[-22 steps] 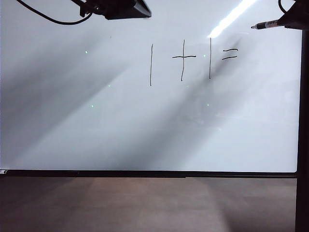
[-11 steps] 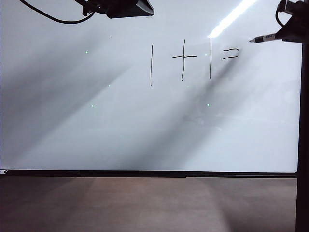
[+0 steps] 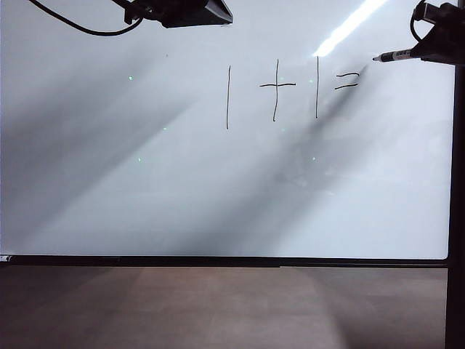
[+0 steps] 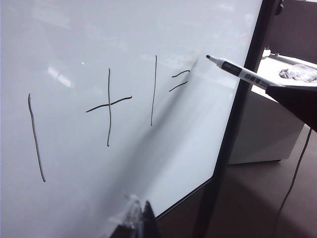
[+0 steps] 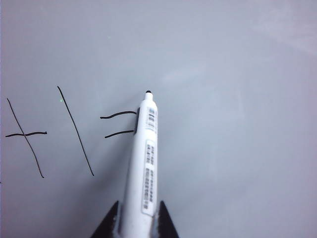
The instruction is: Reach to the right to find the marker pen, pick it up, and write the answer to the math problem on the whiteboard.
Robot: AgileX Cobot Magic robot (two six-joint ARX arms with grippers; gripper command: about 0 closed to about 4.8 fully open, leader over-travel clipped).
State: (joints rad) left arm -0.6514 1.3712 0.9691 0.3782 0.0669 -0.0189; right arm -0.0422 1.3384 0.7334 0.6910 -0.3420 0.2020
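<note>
**Inspector:** You are holding the marker pen (image 5: 143,163) in the right gripper (image 5: 136,220), its two fingers clamped on the barrel. In the exterior view the right gripper (image 3: 439,45) is sitting at the upper right edge of the whiteboard (image 3: 218,189), with the pen (image 3: 396,55) pointing towards the sum (image 3: 290,91).

**Operator:** So which step am I in?

**Inspector:** By my reading you are bringing the pen to the board; the pickup is done and no answer is showing. The tip is hanging just beside the equals sign, on its right. Whether it is touching the surface, I cannot tell; the left wrist view suggests a small gap between the tip (image 4: 208,57) and the whiteboard (image 4: 74,44).

**Operator:** And the left side?

**Inspector:** The left gripper (image 4: 141,218) is waiting near the top of the board, left of the sum (image 4: 109,106), carrying nothing. Only its tips are showing, apparently together.

**Operator:** What is the next move calling for?

**Inspector:** You are needing light contact on the bare white patch right of the equals sign, with the grip staying firm so the pen is not slipping.
</note>
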